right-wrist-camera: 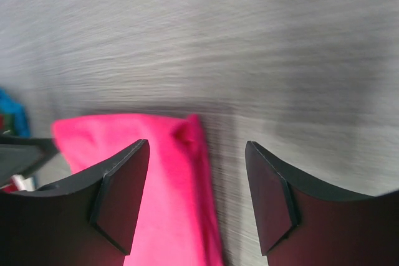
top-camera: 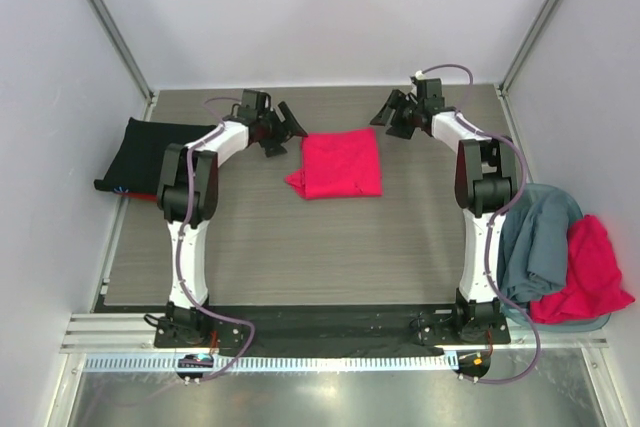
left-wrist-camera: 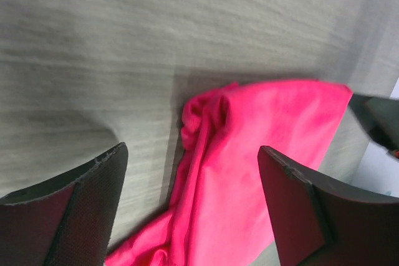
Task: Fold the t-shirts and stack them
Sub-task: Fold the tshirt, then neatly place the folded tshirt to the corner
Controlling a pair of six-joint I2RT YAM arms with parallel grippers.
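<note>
T-shirt (top-camera: pixel 338 163), pinkish-red, lies folded; left end effector (top-camera: pixel 290 135) and right end effector (top-camera: pixel 388 119) gape empty.

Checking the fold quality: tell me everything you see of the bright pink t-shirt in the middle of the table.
The bright pink soft cotton-looking t-shirt lies folded into a rough rectangle, flat on the grey wood-grain table. Its left edge is bunched, the right straighter. The left hand and right hand hover open by its far corners, gripping nothing.
</note>
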